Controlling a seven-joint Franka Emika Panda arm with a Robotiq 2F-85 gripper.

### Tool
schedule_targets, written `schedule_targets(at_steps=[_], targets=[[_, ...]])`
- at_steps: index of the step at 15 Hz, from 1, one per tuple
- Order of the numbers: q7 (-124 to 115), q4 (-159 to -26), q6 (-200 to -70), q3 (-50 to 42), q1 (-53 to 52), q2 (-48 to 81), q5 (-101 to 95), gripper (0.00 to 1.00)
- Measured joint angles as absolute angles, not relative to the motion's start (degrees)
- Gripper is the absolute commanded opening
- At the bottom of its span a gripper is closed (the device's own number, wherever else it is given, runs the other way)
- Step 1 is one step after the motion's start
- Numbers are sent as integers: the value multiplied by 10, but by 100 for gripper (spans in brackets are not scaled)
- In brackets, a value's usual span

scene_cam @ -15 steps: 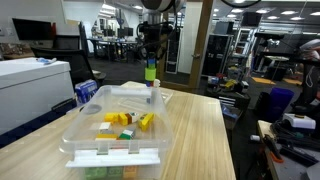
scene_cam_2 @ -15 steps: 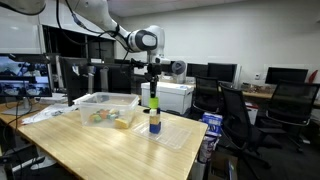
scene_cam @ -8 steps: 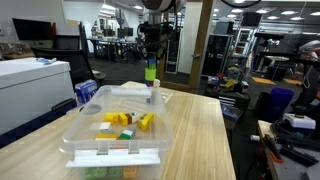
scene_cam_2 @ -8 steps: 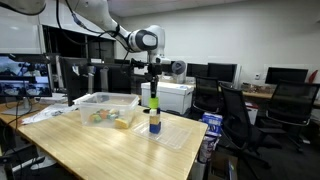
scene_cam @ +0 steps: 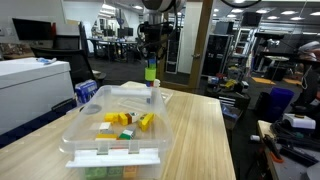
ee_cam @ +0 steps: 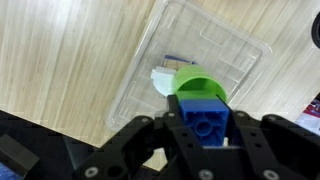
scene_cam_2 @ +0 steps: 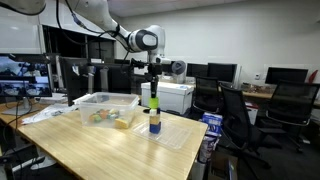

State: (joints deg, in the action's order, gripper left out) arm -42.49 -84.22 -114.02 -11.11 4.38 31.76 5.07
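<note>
Downward hangs the arm (scene_cam_2: 97, 16), claw (ee_cam: 203, 120) pinching the blue block (ee_cam: 203, 104).

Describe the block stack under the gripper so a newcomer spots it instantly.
On the long wooden table, beside the clear bin, a flat clear lid lies. The block stack stands upright on it beneath the gripper; the other blocks lie loose in the bin.

The counter (scene_cam: 205, 130) is a pale wood-grain top. Straight below the tool (ee_cam: 203, 118), a clear lid (ee_cam: 225, 50) lies flat on it. To one side of the tool, near the lid, a clear bin (scene_cam: 85, 135) stands on the wood.
</note>
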Motion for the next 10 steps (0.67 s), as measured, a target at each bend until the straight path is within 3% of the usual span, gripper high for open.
schedule_targets(at_steps=[10], targets=[[-425, -842, -1145, -111, 43, 319, 49, 11]])
